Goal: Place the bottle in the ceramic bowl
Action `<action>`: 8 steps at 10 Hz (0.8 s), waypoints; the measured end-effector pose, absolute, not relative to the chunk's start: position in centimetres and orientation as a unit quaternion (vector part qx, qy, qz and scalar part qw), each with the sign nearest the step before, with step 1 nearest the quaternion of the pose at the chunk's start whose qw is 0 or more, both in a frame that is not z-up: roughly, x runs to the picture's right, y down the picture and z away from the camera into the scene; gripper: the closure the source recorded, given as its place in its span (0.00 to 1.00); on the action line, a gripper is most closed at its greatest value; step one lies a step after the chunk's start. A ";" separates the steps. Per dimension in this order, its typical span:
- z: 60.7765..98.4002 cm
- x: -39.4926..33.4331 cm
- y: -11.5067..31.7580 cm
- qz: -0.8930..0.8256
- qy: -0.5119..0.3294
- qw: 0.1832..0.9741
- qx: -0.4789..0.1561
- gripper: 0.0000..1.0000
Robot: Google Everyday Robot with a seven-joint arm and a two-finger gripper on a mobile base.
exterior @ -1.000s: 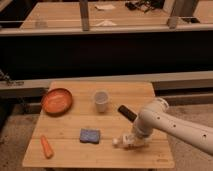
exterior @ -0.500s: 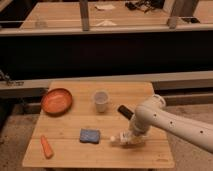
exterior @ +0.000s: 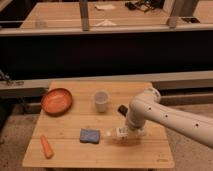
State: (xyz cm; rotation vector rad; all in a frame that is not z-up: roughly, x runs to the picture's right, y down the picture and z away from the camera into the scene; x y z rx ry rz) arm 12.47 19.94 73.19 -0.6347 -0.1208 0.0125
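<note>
Camera view gave you the wooden table (exterior: 100, 155) from above its near edge: a pale planked top with squared corners. Closest to you, the front strip of planks lay open along its middle and right. A carrot (exterior: 46, 147) lay near the front left corner, orange, tapered and dull-skinned.

A little further in, about mid-table, you had a blue sponge (exterior: 90, 135), flat, rectangular and rough-looking. Just beside its right end was the bottle (exterior: 114, 133), small and whitish in smooth plastic, held roughly level with one end toward the sponge. It was clear of the planks.

Your gripper (exterior: 123, 132) was closed on the bottle's other end, low over the table and right of centre. It sat at the tip of the white, rounded arm (exterior: 165, 117), which reached in across the right edge and covered that side.

Beyond the bottle stood a translucent white cup (exterior: 101, 101), upright and round-mouthed, well apart from the sponge. Left of it, near the far left corner, rested the ceramic bowl (exterior: 56, 100), shallow, round, orange-red and glossy inside. Open wood lay between the bowl and the cup, and between the bowl and the carrot.

Past the far edge ran a pale rail (exterior: 180, 79), then a dark panel (exterior: 100, 55), then more wooden tabletops (exterior: 60, 12).
</note>
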 end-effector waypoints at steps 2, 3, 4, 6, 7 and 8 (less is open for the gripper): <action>72.7 11.9 19.1 0.005 -0.056 0.949 -0.311 0.92; 72.5 11.1 18.3 0.003 -0.056 0.949 -0.309 0.92; 72.5 10.6 17.8 0.001 -0.056 0.950 -0.309 0.92; 72.4 9.4 16.9 -0.004 -0.056 0.951 -0.305 0.92; 72.3 9.2 16.5 -0.005 -0.055 0.951 -0.304 0.92; 72.3 8.7 16.0 -0.007 -0.055 0.952 -0.302 0.92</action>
